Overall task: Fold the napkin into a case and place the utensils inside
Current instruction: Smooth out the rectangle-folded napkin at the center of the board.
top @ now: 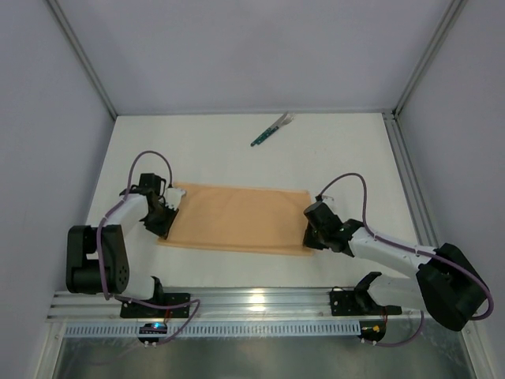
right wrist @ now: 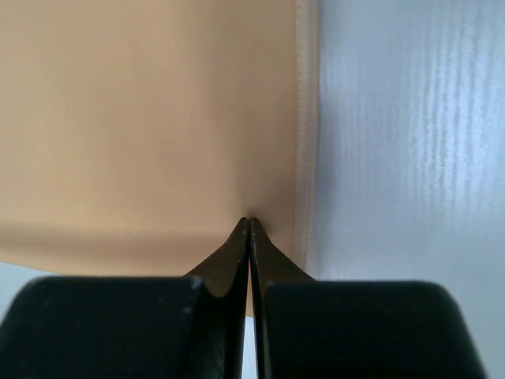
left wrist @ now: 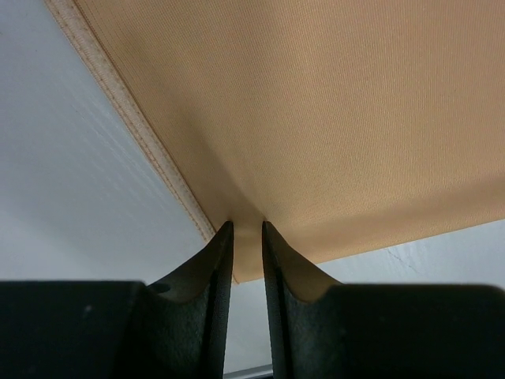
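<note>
A: Where is the napkin now, pls?

B: The napkin [top: 237, 219] lies flat on the table [top: 221, 150], approx. in the middle btw. the two arms. It is a wide rectangle, with the long side going left to right.

A: And the left gripper?

B: The left gripper [left wrist: 247, 227] is at the near-left corner of the cloth. The jaws stand narrow, with only a thin gap. In the wrist view the cloth lies flat under this gap at the tips, so it does not pinch the napkin yet, just beside the stitched hem. The fingers [left wrist: 213, 272] are dark and point to the corner.

A: Right side, same?

B: Not exactly. The right gripper [right wrist: 250, 222] is at the near-right corner, close to the right hem. Its jaws are pressed fully together, no gap visible. The tips touch the cloth, but I cannot tell if any cloth is caught btw. them.

A: Utensils?

B: The utensils [top: 272, 130] lie at the far side of the table, well apart from the napkin and from both arms. They are tilted, with the green handle end nearer to the left and the pale end to the right. How many pcs, I cannot tell, too small.
</note>
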`<action>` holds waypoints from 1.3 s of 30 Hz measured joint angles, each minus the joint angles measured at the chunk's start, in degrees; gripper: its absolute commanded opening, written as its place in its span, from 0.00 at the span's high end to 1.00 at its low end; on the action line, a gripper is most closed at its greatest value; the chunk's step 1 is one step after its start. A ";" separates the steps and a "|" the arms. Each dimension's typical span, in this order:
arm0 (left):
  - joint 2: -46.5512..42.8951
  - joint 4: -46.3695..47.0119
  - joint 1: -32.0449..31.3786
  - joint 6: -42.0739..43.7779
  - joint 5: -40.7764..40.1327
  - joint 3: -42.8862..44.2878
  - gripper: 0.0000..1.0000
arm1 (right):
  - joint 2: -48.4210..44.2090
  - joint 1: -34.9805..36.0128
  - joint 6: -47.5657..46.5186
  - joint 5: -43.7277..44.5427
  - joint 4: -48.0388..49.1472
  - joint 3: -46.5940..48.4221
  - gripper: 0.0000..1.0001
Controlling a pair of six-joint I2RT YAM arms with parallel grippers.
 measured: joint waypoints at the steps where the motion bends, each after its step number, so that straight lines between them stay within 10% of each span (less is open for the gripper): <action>1: -0.37 0.22 0.00 0.15 0.15 -0.31 0.76 | -0.44 -0.37 0.04 0.33 -1.01 0.02 0.96; 10: -2.64 1.46 0.00 1.29 0.76 -2.05 0.76 | 4.17 8.87 -4.04 6.40 -12.96 16.83 0.96; 22: -3.74 1.42 0.02 1.29 0.83 -2.75 0.75 | 38.32 22.60 -6.91 -13.77 7.19 41.09 0.96; 39: -5.31 0.15 0.07 1.31 1.60 -2.75 0.75 | 46.73 23.04 -7.32 -19.30 10.40 43.93 0.96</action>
